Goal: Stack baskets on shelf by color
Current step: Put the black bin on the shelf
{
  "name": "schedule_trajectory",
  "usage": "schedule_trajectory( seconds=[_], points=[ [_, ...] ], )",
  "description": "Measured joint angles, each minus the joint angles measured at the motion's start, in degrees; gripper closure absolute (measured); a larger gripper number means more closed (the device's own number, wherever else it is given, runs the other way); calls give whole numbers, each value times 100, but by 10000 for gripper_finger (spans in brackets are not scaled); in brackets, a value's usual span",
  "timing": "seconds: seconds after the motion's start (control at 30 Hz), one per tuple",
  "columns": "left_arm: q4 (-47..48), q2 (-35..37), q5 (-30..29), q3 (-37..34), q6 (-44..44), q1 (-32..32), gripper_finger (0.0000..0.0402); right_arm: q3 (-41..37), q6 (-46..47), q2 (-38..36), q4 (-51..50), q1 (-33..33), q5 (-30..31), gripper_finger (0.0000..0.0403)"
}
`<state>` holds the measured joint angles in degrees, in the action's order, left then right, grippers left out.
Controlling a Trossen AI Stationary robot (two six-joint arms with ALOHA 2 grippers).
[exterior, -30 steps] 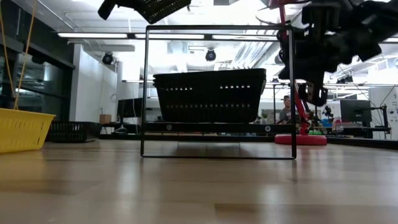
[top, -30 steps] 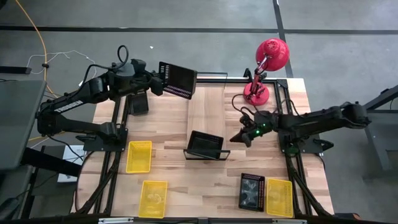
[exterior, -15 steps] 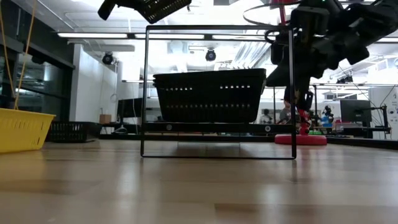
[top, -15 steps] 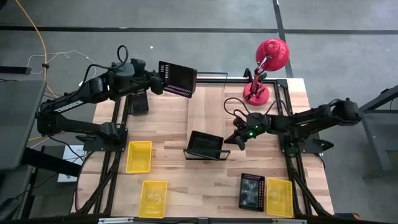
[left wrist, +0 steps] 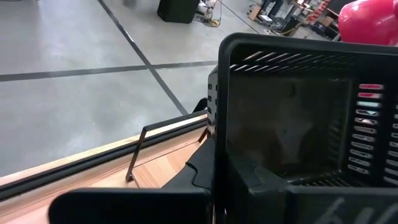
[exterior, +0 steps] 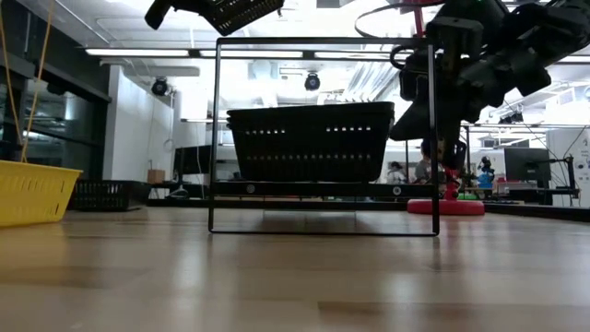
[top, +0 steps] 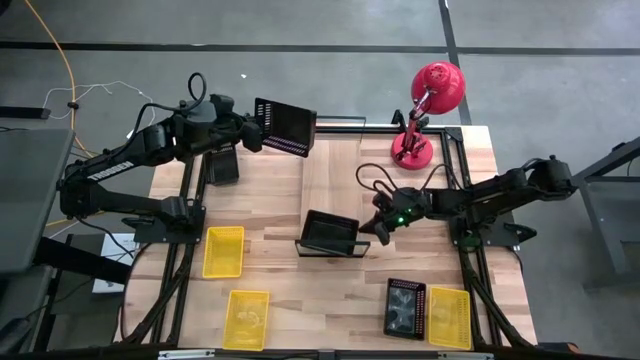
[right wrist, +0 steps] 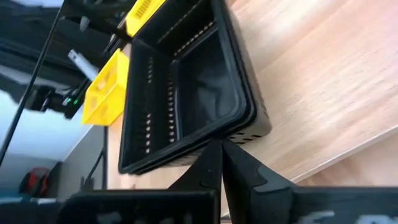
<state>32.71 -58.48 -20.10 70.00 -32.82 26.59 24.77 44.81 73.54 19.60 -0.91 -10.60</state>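
Note:
My left gripper (top: 257, 131) is shut on a black basket (top: 287, 127), held tilted in the air above the far end of the shelf (top: 329, 170). The same basket shows at the top of the low view (exterior: 230, 11). A second black basket (top: 331, 232) sits on the shelf's near end, between the black wire rails (exterior: 218, 138). My right gripper (top: 377, 229) is shut and hovers low at that basket's right wall (right wrist: 186, 146). Three yellow baskets (top: 223, 250) (top: 247, 318) (top: 449, 317) and two more black ones (top: 405, 306) (top: 222, 165) rest on the tabletop. My left gripper holds the black basket by the rim of its left side wall (left wrist: 217, 118), one finger inside and one outside. It comes level from the table's left. The basket is lifted clear and tipped onto its side. My right gripper's shut tips (right wrist: 214, 149) reach the shelf basket's right wall; whether they touch cannot be told.
A red desk lamp (top: 425, 105) stands at the far right corner, its cable running near my right arm. Black frame rails (top: 470, 260) run along both table sides. Bare wood lies between the shelf and the yellow baskets near the front edge.
My right gripper has moved toward the table's left and slightly toward the near edge, closing in on the right wall of the black basket on the shelf. The baskets have stayed where they were.

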Motion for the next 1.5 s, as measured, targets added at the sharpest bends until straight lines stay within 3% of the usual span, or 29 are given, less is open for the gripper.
schedule_trajectory(
  seconds=[0.37, 0.57, 0.77, 1.07, 1.37, 1.5],
  points=[
    [-2, 0, -98, 0, 4, 0, 401, 0, 18, 0, 219, 149, 1076, 403],
    [-1, 0, -131, 0, 150, 0, 401, -4, -266, -152, 225, 281, 1096, 403],
    [48, -2, -218, 0, 153, 0, 401, -4, -482, -1198, -703, 274, 1108, 403],
    [107, -28, 22, -202, 115, -171, 401, -4, -311, -2852, -2548, -109, 1840, 403],
    [-97, -75, -12, -1306, -1317, -494, 401, -4, -121, -3364, -3203, -291, 2181, 403],
    [131, -372, -163, -1486, -2001, -815, 401, -4, 104, -3348, -3399, -291, 2235, 403]
  ],
)
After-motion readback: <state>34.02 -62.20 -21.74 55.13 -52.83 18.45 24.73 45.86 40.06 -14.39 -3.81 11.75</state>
